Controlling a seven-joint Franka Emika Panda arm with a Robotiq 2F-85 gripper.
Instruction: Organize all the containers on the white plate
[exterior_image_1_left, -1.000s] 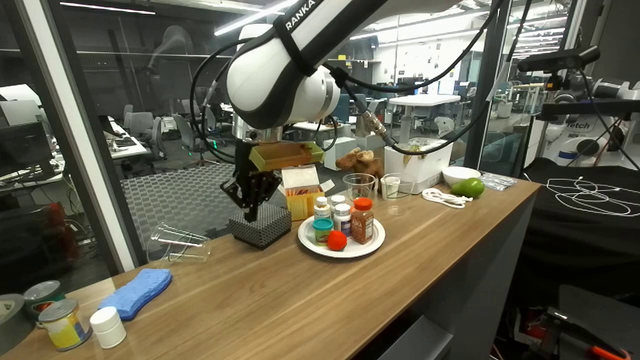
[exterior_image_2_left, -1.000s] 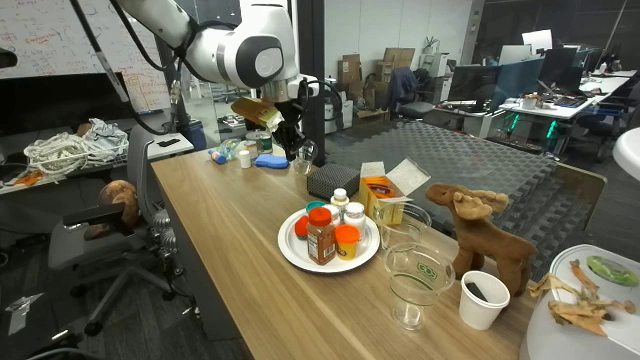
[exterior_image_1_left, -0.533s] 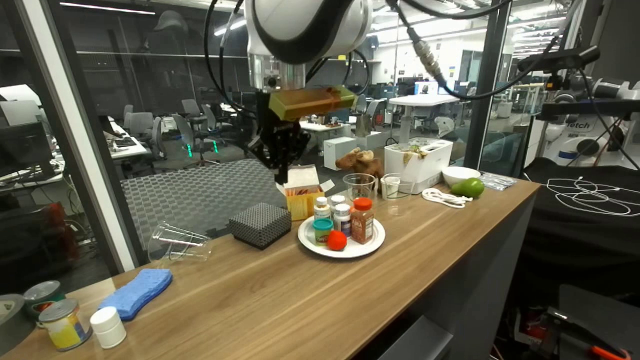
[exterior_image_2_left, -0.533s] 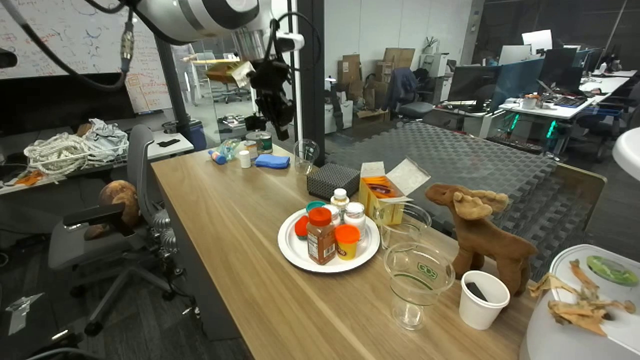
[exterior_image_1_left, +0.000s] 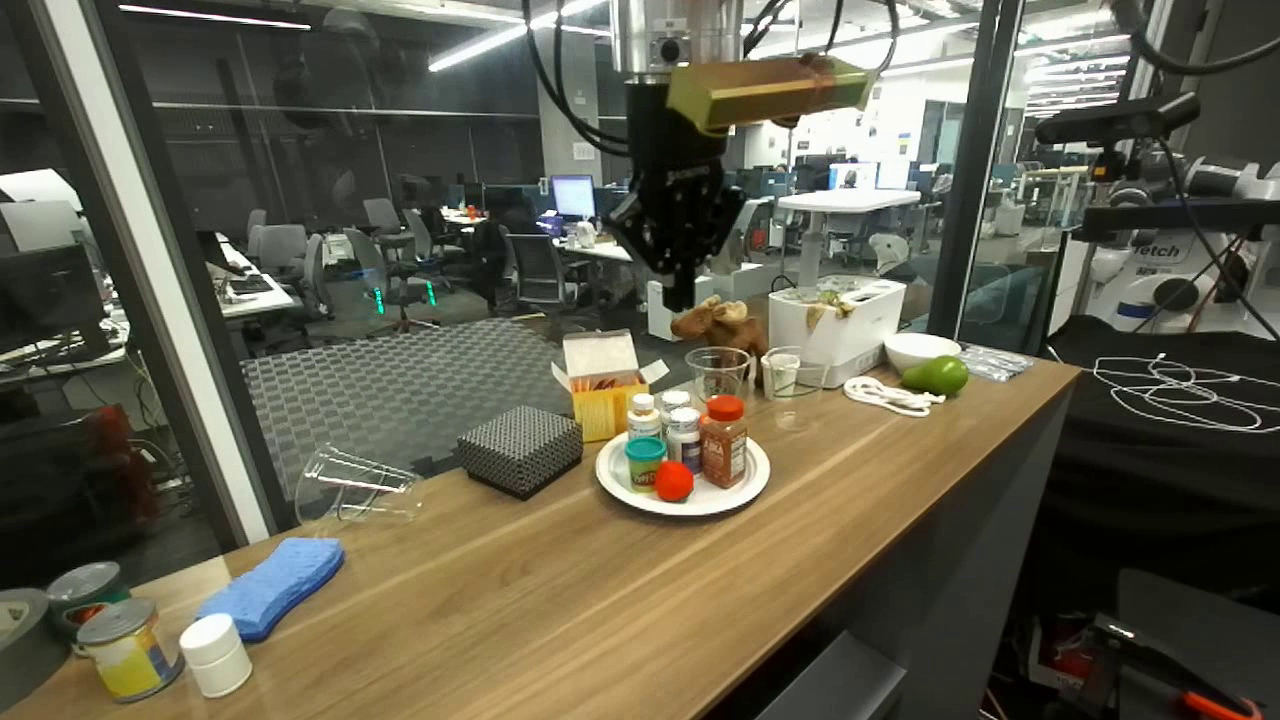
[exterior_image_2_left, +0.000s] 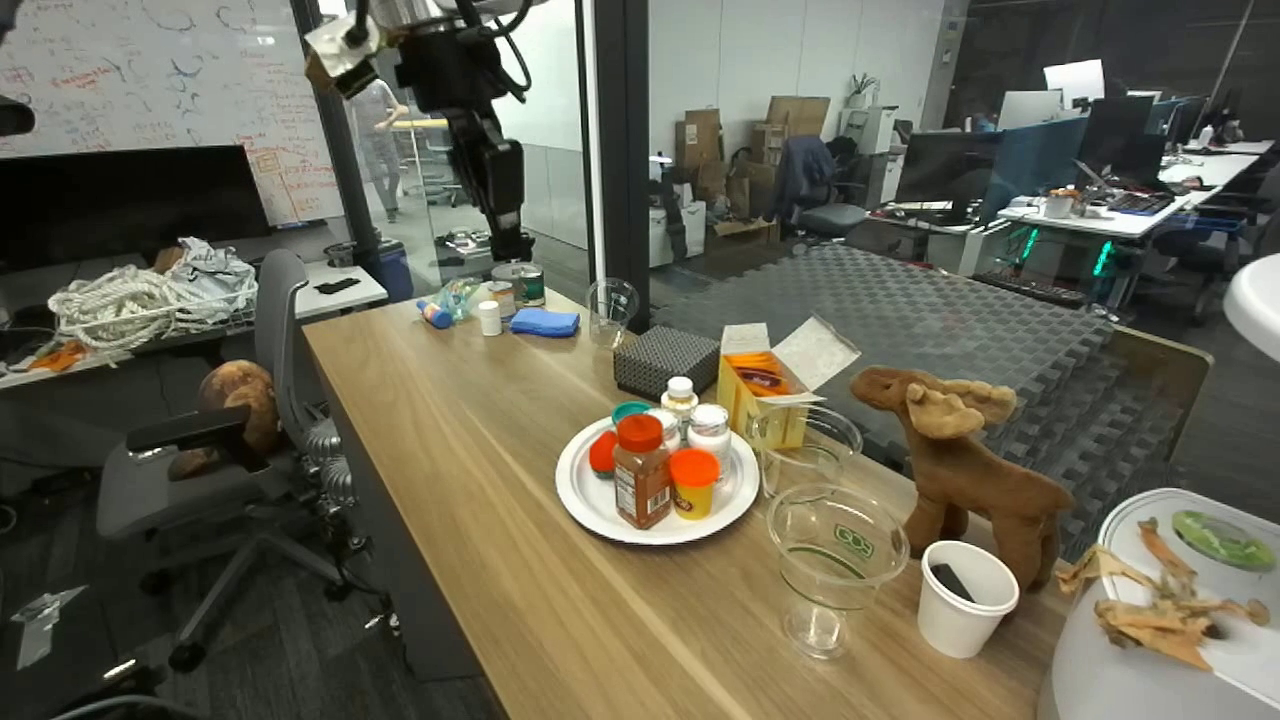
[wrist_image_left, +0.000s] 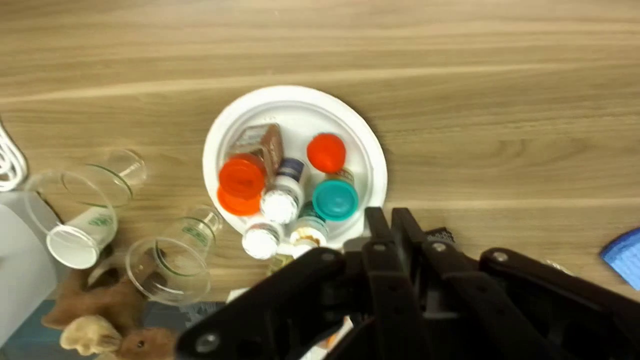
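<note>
The round white plate (exterior_image_1_left: 612, 490) lies on the wooden table, crowded with containers. Among these are a red-capped spice bottle (exterior_image_2_left: 640, 488), an orange-lidded yellow pot (exterior_image_2_left: 694, 495) and a teal-lidded pot (wrist_image_left: 335, 200), with a red ball-like object beside them. Three white-topped bottles (exterior_image_2_left: 710, 435) stand grouped with them. All sit within the rim. My gripper (wrist_image_left: 389, 212) is shut with nothing held, only a thin gap between its fingertips. It hangs high above the table, well apart from the containers in both exterior views. In the wrist view its fingertips overlap the plate's edge.
Beside the plate stand a dark mesh block (exterior_image_1_left: 520, 450), an open yellow box (exterior_image_2_left: 762, 395) and clear cups (exterior_image_2_left: 835, 560). A toy moose (exterior_image_2_left: 970, 470) and paper cup (exterior_image_2_left: 965, 605) are close by. A blue sponge (exterior_image_1_left: 272, 585), white jar (exterior_image_1_left: 216, 655) and can (exterior_image_1_left: 130, 650) lie farther along.
My gripper has risen away from the table, going up and right in one exterior picture, up and left in the opposite one. It stays shut. Plate and containers have not moved.
</note>
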